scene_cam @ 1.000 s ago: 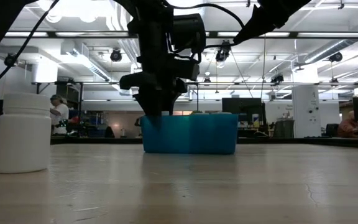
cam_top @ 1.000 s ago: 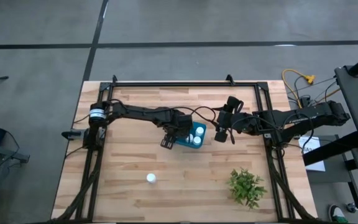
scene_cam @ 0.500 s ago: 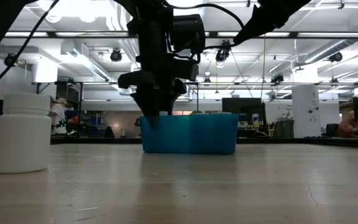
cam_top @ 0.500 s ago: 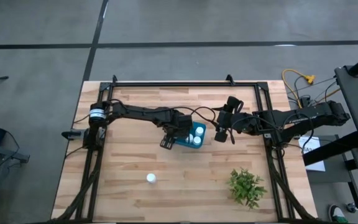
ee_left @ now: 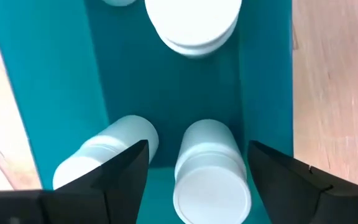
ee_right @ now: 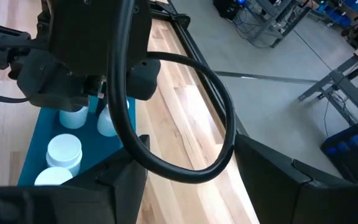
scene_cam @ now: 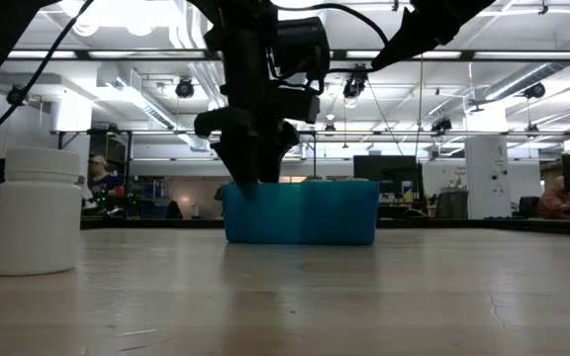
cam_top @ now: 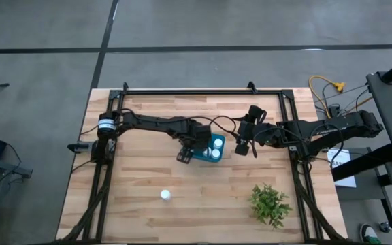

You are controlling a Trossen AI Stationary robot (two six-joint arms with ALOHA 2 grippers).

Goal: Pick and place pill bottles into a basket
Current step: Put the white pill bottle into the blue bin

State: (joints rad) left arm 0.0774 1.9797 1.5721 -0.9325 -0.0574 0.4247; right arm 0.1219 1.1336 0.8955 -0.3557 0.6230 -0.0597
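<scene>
Left gripper hangs over the near-left end of the teal-blue basket, its dark fingers spread wide with a white pill bottle lying between them, no longer pinched. We see the change against the frame a second ago in the low view: the fingertips, still dipped behind the basket's rim, now sit a little farther apart, while the basket, the loose bottle and the right arm have not shifted.

We look down the left wrist camera into a smooth, matte plastic bin with straight walls and rounded corners. Two bottles lie on their sides by the fingers, the one between them and a second bottle just beside the finger on the other side. A third bottle stands upright farther along the floor, its round cap facing us. All are plain white cylinders with a ridged neck under the cap.

Right gripper waits just to the right of the basket, raised off the table, its fingers standing apart on nothing; a thick black cable loops in front of its camera.

One bottle remains outside: a lone bottle stands upright on the pale wooden plank table, well apart from the basket toward the front-left. A small green plant sits near the front-right corner.
</scene>
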